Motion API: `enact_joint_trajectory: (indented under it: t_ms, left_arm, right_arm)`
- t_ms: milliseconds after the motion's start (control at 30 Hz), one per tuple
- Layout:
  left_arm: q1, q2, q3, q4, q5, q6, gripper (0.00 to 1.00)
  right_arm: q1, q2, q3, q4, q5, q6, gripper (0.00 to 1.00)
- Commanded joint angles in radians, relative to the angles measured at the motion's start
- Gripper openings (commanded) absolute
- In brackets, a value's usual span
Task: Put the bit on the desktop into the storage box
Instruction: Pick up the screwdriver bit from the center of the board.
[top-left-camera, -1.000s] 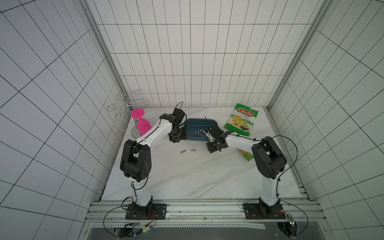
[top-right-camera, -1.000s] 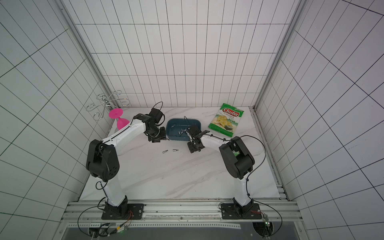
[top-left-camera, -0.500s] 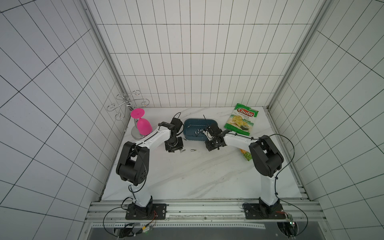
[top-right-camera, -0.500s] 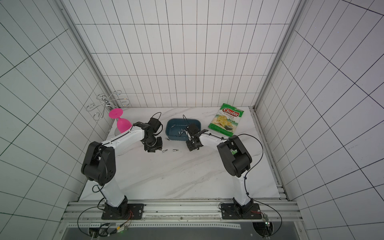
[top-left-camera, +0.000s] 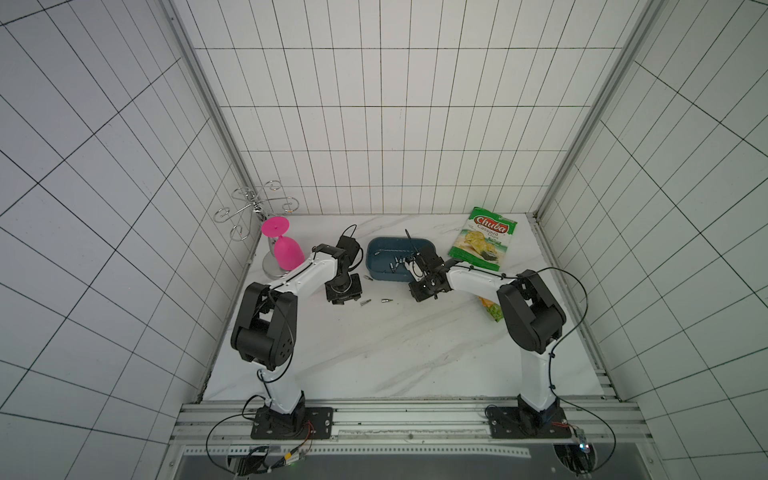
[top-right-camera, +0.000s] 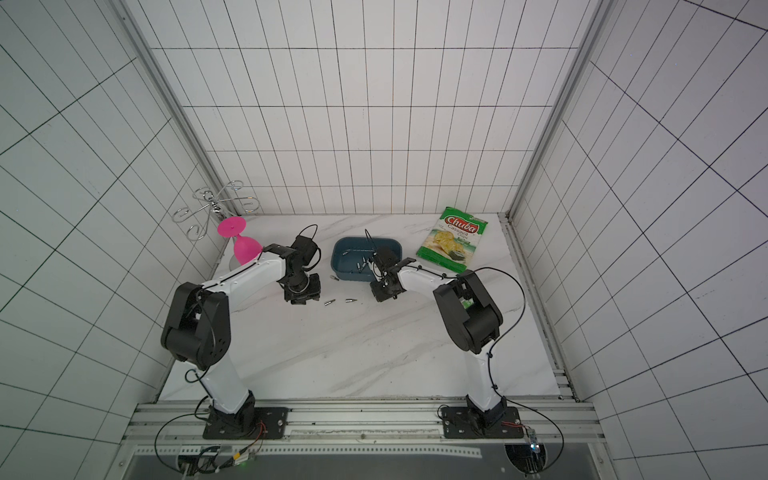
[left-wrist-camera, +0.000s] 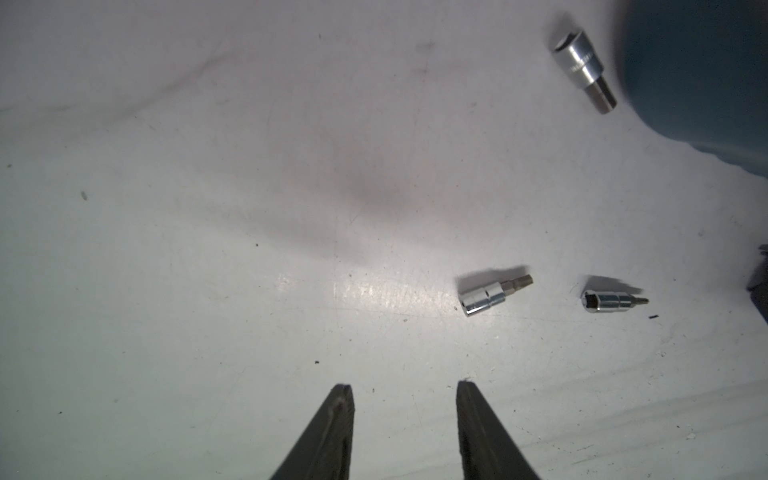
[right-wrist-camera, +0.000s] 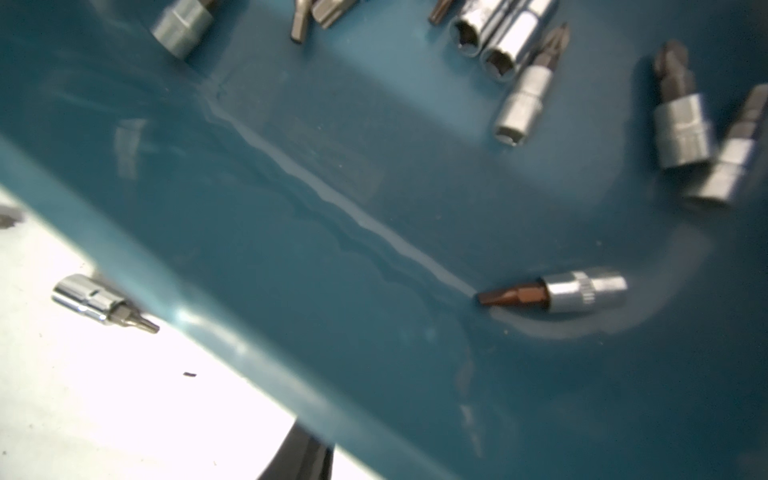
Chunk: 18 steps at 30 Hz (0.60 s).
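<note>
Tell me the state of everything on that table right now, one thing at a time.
storage box: upright, loose bits inside.
three bits: lying on the desktop, outside the box.
left gripper: open, empty.
right gripper: at the box's near edge, opening unclear.
pink goblet: upside down.
chip bag: lying flat.

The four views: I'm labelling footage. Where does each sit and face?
Both top views: high over the bases, looking down on the desktop; both arms show.
Left wrist: low over it, facing three loose bits; open jaws show.
Right wrist: above the storage box, facing stored bits; one jaw edge shows.
Wrist views share the storage box.
</note>
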<state>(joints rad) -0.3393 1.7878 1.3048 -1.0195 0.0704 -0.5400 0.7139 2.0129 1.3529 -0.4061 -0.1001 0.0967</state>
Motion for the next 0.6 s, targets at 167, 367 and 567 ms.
enact_joint_trajectory:
  t_ms: [167,367,567]
  left_arm:
    - [0.003,0.046,0.020,0.018,-0.021,0.029,0.45]
    - [0.003,0.070,0.034,0.027,-0.015,0.036,0.45]
    - [0.002,0.091,0.054,0.029,-0.011,0.057,0.45]
  right_arm:
    - [0.006,0.025,-0.016,-0.088,-0.038,-0.017,0.27]
    - [0.005,0.006,-0.037,-0.105,-0.030,-0.022,0.23]
    - [0.007,0.001,-0.037,-0.130,-0.032,-0.032,0.22]
